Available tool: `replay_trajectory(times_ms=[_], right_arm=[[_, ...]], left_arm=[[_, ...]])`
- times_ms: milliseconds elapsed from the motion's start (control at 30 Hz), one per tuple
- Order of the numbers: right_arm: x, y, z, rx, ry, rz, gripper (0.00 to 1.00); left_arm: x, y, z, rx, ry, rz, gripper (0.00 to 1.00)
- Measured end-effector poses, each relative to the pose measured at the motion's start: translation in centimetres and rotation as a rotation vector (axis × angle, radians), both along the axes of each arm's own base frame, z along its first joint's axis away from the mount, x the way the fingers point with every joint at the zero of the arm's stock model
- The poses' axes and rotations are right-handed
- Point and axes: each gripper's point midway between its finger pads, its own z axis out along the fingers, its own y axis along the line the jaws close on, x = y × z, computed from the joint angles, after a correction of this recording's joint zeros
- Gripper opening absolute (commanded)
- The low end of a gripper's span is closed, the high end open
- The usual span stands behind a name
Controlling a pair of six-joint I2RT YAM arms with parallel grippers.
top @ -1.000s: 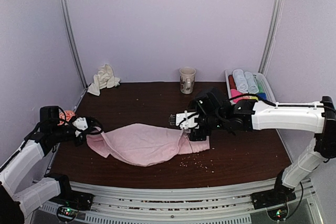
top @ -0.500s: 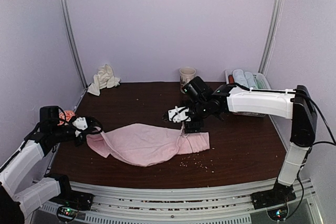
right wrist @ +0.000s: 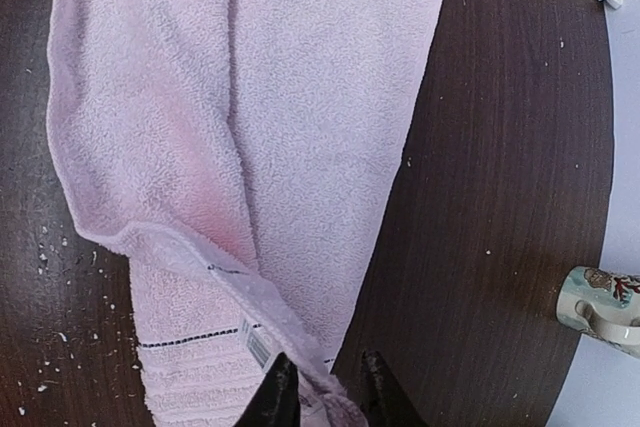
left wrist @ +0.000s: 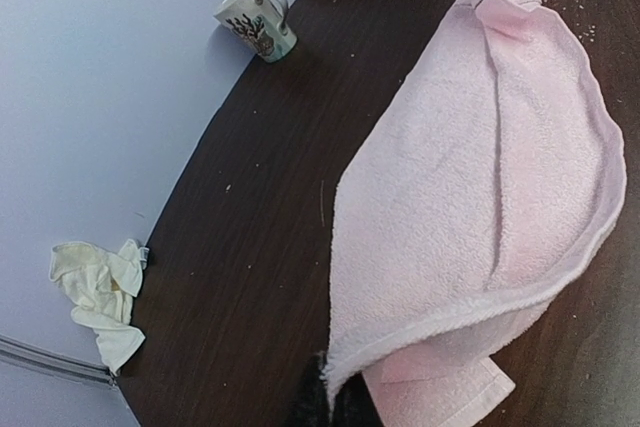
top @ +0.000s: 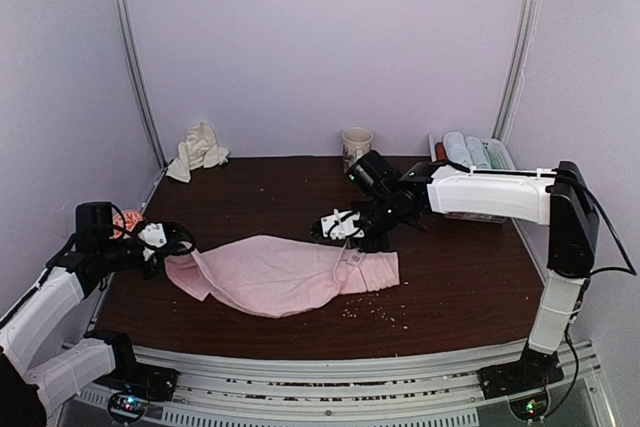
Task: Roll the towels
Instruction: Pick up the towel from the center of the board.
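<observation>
A pale pink towel [top: 280, 272] lies spread and loosely folded across the middle of the dark table. My left gripper [top: 180, 245] is shut on its left corner [left wrist: 345, 367], low over the table. My right gripper [top: 345, 235] is at the towel's right end, with the hem beside a small label [right wrist: 258, 345] pinched between the closed-in fingers [right wrist: 278, 399]; that edge rises off the table. A cream-white towel [top: 198, 150] lies crumpled at the back left corner, away from both grippers.
A patterned mug [top: 356, 146] stands at the back centre. A white tray [top: 510, 162] at the back right holds several rolled towels. Crumbs [top: 375, 312] are scattered near the front edge. An orange object [top: 127, 219] sits behind the left gripper.
My right gripper has closed from wide open onto the pink towel's right hem and moved down and slightly left. The left arm and its grip are unchanged.
</observation>
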Motion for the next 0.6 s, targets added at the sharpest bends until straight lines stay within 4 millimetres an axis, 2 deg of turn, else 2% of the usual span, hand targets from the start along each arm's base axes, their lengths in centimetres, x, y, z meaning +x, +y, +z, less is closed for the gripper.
replay_trajectory(times_ms=[200, 467, 533, 600], right_arm=[[0.3, 0.0, 0.4, 0.002, -0.012, -0.009, 0.00], [0.9, -0.4, 1.4, 0.034, -0.017, -0.106, 0.00], [1.4, -0.7, 2.7, 0.074, -0.025, -0.176, 0.00], [2.1, -1.1, 5.0, 0.143, -0.050, -0.276, 0.00]], left_arm=[[0.0, 0.0, 0.0, -0.006, 0.005, 0.001, 0.00], [0.1, 0.0, 0.2, -0.027, 0.023, 0.020, 0.00], [0.4, 0.1, 0.7, -0.031, 0.025, 0.028, 0.00], [0.9, 0.1, 1.9, -0.036, 0.012, 0.033, 0.00]])
